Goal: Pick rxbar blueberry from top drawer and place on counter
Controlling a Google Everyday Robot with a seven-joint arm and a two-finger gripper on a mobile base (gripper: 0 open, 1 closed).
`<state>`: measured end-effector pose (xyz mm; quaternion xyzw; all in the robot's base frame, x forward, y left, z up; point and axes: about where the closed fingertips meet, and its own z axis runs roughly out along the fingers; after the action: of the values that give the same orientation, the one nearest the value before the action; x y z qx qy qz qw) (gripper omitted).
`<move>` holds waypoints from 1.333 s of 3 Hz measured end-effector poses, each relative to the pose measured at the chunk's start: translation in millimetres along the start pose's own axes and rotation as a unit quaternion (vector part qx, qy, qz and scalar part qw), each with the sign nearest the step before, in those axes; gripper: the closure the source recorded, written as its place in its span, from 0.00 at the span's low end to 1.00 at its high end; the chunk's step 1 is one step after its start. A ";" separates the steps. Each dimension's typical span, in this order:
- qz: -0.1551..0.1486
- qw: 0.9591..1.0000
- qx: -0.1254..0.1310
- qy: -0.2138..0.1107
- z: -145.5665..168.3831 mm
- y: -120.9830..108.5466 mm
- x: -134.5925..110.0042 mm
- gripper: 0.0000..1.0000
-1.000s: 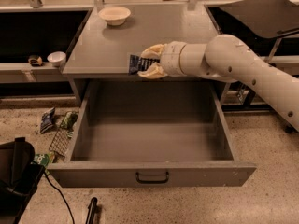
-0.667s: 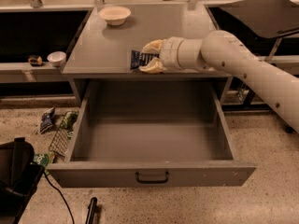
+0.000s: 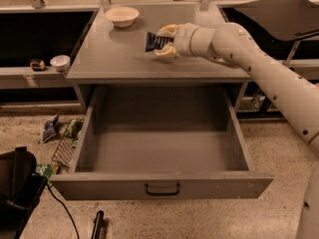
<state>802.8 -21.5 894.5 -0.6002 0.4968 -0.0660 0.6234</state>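
— Where is the gripper (image 3: 164,41)?
— Over the counter (image 3: 114,59), right of its middle; it pinches the blue bar (image 3: 153,41) between two pale fingers (image 3: 167,30); whether the bar touches the counter I cannot tell.
— And the counter itself?
— Smooth, grey; a pale bowl (image 3: 122,16) stands near its back left corner; below the counter's front edge the drawer (image 3: 159,185) stands pulled out.
— The room?
— Speckled floor (image 3: 274,218); snack packets (image 3: 50,128) lie left of the counter's foot; a dark shelf (image 3: 30,76) adjoins the counter's left side.

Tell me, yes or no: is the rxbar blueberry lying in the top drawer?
No, the end effector holds the rxbar blueberry over the counter; the top drawer floor is bare.
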 end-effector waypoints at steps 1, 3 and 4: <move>0.006 0.999 0.037 -0.002 10.0 -13.5 7.6 1.00; 0.022 0.997 0.061 -0.034 29.2 -12.8 -5.0 0.58; 0.028 0.997 0.055 -0.047 38.5 -9.5 -9.0 0.35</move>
<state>830.1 8.3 898.9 -0.5535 0.4795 -0.0478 0.6793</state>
